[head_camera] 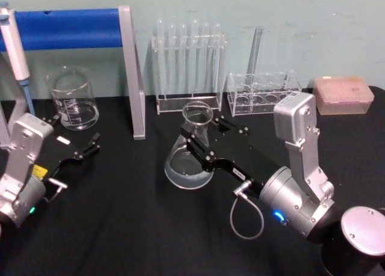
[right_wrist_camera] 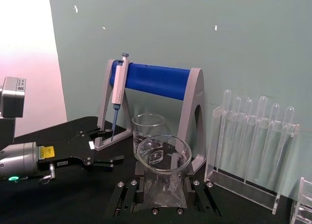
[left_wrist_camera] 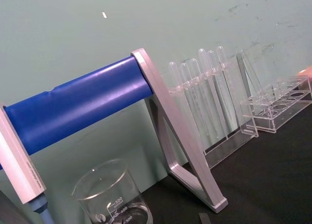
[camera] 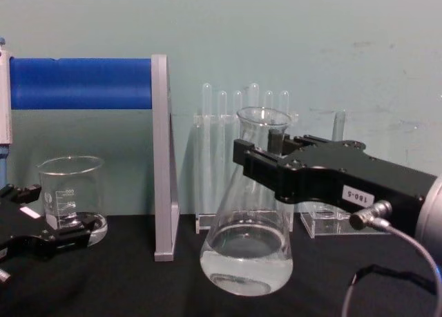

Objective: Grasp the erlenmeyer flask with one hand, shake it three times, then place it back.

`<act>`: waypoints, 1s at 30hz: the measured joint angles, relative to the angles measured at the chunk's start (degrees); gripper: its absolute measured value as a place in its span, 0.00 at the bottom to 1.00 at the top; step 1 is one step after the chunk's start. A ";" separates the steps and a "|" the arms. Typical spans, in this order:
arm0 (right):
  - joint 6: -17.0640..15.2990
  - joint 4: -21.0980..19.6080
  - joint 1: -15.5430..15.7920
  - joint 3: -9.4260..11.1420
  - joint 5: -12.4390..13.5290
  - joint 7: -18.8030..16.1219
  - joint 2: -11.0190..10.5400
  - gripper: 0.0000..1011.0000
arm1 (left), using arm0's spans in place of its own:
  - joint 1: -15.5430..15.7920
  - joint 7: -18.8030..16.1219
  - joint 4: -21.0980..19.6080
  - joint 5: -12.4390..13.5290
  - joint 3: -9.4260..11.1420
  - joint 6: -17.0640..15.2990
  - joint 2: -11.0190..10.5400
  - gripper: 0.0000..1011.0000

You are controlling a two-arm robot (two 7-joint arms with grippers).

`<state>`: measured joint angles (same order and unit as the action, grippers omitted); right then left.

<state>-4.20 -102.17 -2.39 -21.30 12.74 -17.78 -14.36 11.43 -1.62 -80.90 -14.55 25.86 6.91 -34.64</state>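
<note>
The erlenmeyer flask [head_camera: 189, 159] is clasped at its neck by the right gripper [head_camera: 207, 134], closed on it mid-table [head_camera: 120, 228], before the test tube rack [head_camera: 187, 71]. The left gripper [head_camera: 84, 151] is parked leftward, fingers parted, nothing held.

Right hand [head_camera: 207, 139] clamps the erlenmeyer flask [head_camera: 189, 165] neck; left hand [head_camera: 81, 153] rests open.
</note>
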 joint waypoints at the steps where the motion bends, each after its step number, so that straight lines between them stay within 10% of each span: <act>1: -0.03 0.00 -0.02 -0.02 0.10 0.00 -0.08 0.45 | 0.00 0.00 0.00 0.00 0.00 0.00 0.00 0.99; 30: 2.16 3.87 -2.73 -2.36 3.00 -4.90 -5.22 0.45 | 0.00 0.00 0.00 0.00 0.00 0.00 0.00 0.99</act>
<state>-2.04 -98.30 -5.11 -23.66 15.75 -22.68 -19.58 11.43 -1.62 -80.90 -14.55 25.86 6.91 -34.64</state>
